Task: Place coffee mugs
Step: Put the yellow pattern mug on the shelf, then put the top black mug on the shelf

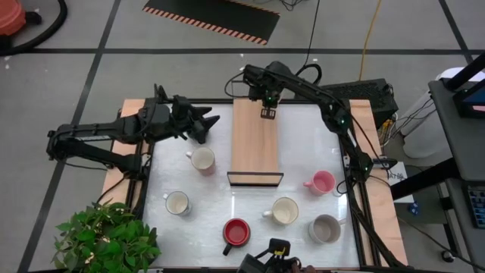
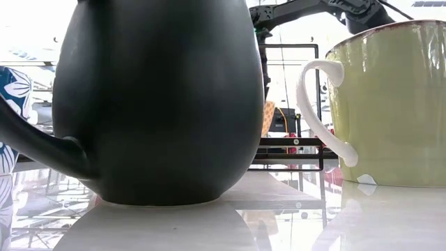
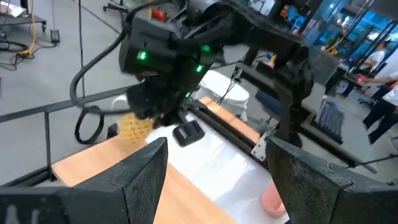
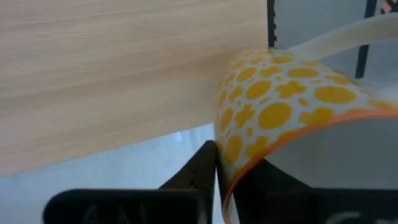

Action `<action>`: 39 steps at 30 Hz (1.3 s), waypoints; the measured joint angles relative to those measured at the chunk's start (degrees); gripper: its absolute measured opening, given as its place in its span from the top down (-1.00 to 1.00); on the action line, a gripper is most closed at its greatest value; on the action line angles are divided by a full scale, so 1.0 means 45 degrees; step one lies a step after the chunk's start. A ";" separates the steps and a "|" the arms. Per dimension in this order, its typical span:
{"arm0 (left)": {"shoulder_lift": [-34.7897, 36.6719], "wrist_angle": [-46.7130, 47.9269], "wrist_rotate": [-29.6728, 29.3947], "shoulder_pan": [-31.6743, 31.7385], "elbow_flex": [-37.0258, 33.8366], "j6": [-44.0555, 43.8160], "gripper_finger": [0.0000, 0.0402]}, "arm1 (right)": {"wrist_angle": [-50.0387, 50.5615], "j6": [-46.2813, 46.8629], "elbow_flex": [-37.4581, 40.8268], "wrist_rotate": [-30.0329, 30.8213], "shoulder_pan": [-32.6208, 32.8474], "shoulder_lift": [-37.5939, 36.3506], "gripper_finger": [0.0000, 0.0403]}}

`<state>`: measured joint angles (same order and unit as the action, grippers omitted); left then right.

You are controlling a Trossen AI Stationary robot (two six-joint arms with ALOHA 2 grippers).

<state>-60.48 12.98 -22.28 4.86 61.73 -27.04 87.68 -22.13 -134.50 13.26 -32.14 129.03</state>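
My right gripper [image 1: 267, 111] reaches over the far end of the long light-wood tray [image 1: 255, 148] and is shut on a cream mug with yellow dots [image 4: 280, 106], also seen in the left wrist view [image 3: 133, 127]. My left gripper [image 1: 212, 123] hovers open near the tray's far left corner, with nothing between its fingers [image 3: 155, 168]. Standing on the white table are two cream mugs [image 1: 202, 159] [image 1: 177, 203], a red mug [image 1: 236, 231], another cream mug [image 1: 285, 211], a grey mug [image 1: 326, 228] and a pink mug [image 1: 321, 182]. A black mug [image 2: 160, 97] fills the low view. My right gripper holds the yellow-dotted mug by its rim [image 4: 239, 163], with one finger [image 4: 200, 167] outside the wall and the other inside the mug. The fingers come from above, pointing down. The mug sits over the tray's far end; whether its base touches the wood I cannot tell.
The tray has a black wire frame at its near end [image 1: 255, 179]. A potted green plant [image 1: 106, 239] stands at the near left corner. A camera [image 1: 277, 250] sits at the near edge. Bare tray wood lies between the held mug and the frame.
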 joint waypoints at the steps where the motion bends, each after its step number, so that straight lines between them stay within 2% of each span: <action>1: -0.0026 0.0109 0.0004 0.0000 -0.0014 0.0069 -0.37 | 0.0014 -0.0005 0.0000 0.0000 0.0000 0.0000 0.80; 16: -0.0148 0.0057 0.0009 0.0000 -0.0024 0.0309 -0.37 | -0.0102 -0.0081 0.0010 -0.0107 0.0131 0.0000 0.68; 20: -0.0153 0.0110 0.0009 0.0000 -0.0024 0.0308 -0.37 | -0.0127 0.0013 0.0007 0.0018 0.0285 -0.0002 0.54; 28: -0.0148 0.0158 0.0021 0.0000 -0.0024 -0.0285 -0.37 | -0.0846 0.0005 0.0005 0.0161 0.0812 -0.0037 0.10; 31: -0.0148 0.0423 0.0073 0.0000 -0.0024 -0.0588 -0.37 | -0.1153 -0.0003 0.0005 0.0647 0.1048 -0.0112 -0.03; 35: -0.0142 0.1026 0.0557 0.0000 -0.0024 -0.1060 -0.37 | -0.1334 0.0017 0.0005 0.0733 0.1313 -0.0453 -0.15; 39: 0.0069 0.1807 0.1126 0.0000 -0.0024 -0.1371 -0.37 | -0.1346 0.0510 0.0005 0.0696 0.1590 -0.1115 -0.17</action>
<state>-60.17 21.11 -17.21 4.86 61.63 -33.21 81.62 -19.83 -134.47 16.39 -24.98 124.01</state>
